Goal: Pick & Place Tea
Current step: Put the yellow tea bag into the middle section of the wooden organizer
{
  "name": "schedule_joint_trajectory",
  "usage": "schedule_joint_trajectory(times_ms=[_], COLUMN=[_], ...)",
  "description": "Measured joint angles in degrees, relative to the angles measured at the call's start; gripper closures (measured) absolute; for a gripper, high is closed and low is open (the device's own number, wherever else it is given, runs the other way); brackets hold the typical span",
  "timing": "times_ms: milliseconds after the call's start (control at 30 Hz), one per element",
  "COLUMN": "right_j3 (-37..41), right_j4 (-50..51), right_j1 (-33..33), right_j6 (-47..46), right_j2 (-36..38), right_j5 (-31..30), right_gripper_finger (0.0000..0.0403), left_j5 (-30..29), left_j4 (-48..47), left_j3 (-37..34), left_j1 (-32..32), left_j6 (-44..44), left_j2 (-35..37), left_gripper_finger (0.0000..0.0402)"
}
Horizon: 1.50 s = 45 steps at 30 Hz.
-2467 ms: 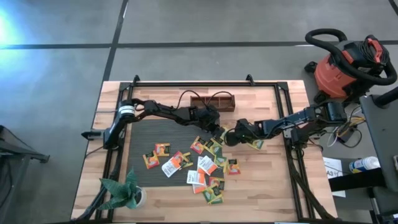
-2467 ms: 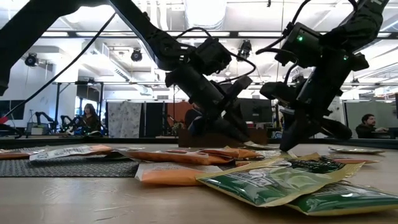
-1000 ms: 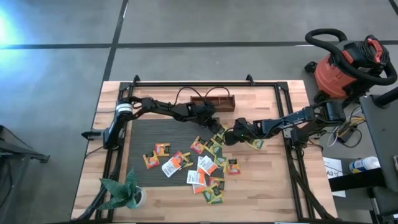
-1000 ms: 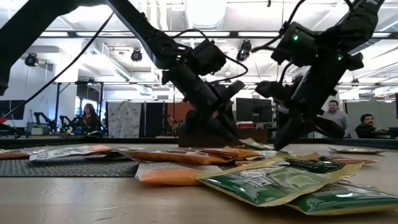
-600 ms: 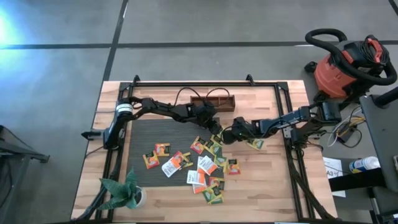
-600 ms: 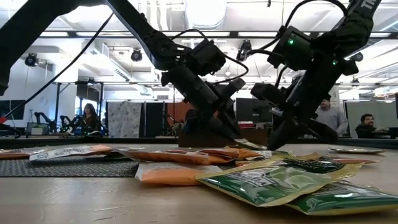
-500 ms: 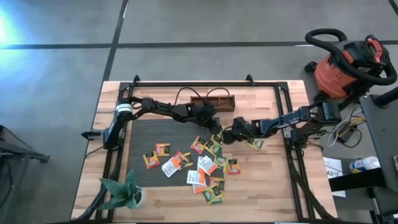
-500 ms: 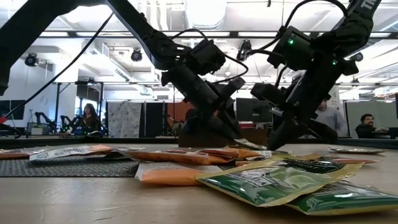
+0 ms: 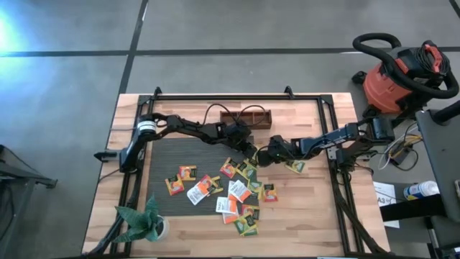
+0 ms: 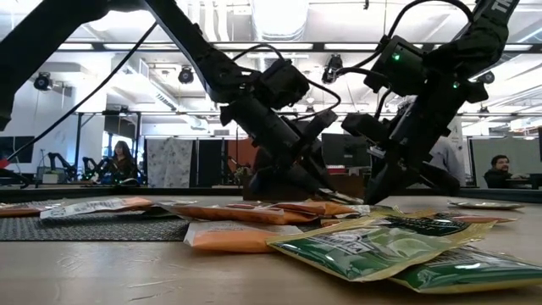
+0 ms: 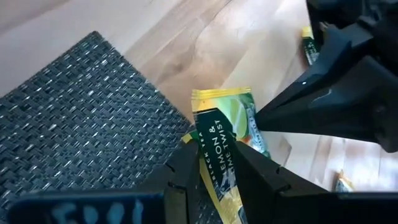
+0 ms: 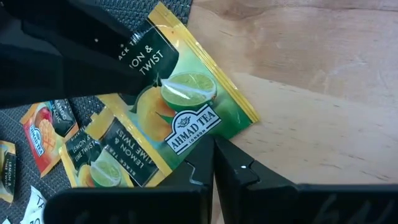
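Left gripper (image 11: 214, 163), part open, straddles my lemon tea packet (image 11: 225, 137); right gripper (image 12: 212, 152), clenched empty, braces it.

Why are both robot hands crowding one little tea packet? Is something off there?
Yes, slightly. The left gripper, part open, straddles a lemon tea packet at the grey mat's corner, while the shut right gripper noses against it. The other packets lie scattered flat.
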State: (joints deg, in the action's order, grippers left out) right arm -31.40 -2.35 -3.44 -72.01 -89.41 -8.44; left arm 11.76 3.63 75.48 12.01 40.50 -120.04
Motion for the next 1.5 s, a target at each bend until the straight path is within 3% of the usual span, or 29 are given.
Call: schedule_joint_trajectory(times_ms=[267,667,900,1200,1500], right_j3=[0.00,0.02,0.11,0.15,0.11], right_j4=[-0.02,0.15,0.78,8.11,24.17], right_j1=[0.02,0.04,0.04,0.09,0.04], right_j6=[0.20,0.47,1.16,4.07,5.13], right_j2=[0.00,0.00,1.20,11.26,25.98], right_j5=[0.08,0.10,0.52,-1.71,-9.59], right_gripper_finger=[0.0394,0.0394,0.0394,0.0394,0.0394], left_j5=[1.17,-0.21,0.64,0.84,-4.46], left_j4=[0.38,0.21,0.21,-3.22,-20.78], left_j3=[0.24,0.28,0.28,1.37,12.20], left_j1=[0.02,0.45,0.44,1.26,3.23], left_j6=[0.25,-3.02,-5.93,-9.52,-29.66], left_j2=[0.20,2.12,2.15,3.14,10.65], left_gripper_finger=[0.0317,0.0395,0.0401,0.0401,0.0401])
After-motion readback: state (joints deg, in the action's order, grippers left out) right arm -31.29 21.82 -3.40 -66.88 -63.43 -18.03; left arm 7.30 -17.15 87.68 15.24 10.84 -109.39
